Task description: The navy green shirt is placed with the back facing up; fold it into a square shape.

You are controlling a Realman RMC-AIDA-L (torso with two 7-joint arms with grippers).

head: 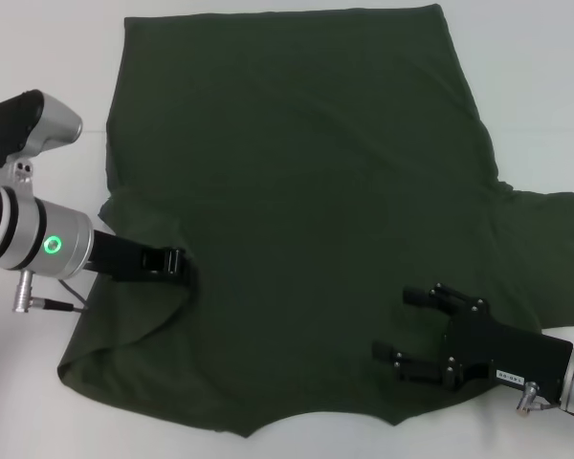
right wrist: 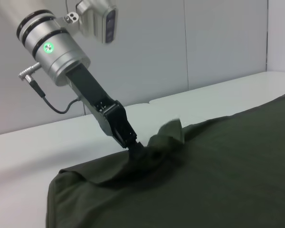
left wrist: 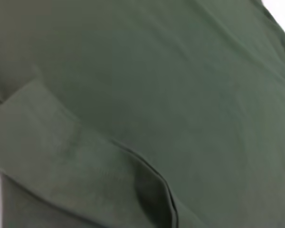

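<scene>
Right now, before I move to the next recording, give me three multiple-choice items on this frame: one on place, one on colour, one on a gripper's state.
1. Where is the left gripper?
A. At the shirt's left sleeve area, in bunched fabric
B. On bare table, away from the shirt
C. At the shirt's far hem

2. What colour is the navy green shirt?
A. Bright red
B. Dark olive green
C. White with a print

3. How is the right gripper?
A. Shut on a sleeve
B. Out of view
C. Open, over the shirt's near right part

Answers:
1 A: the right wrist view shows its tip buried in raised, puckered cloth.
2 B: the cloth is plain dark olive in every view.
3 C: the head view shows its two fingers spread apart with nothing between them.
</scene>
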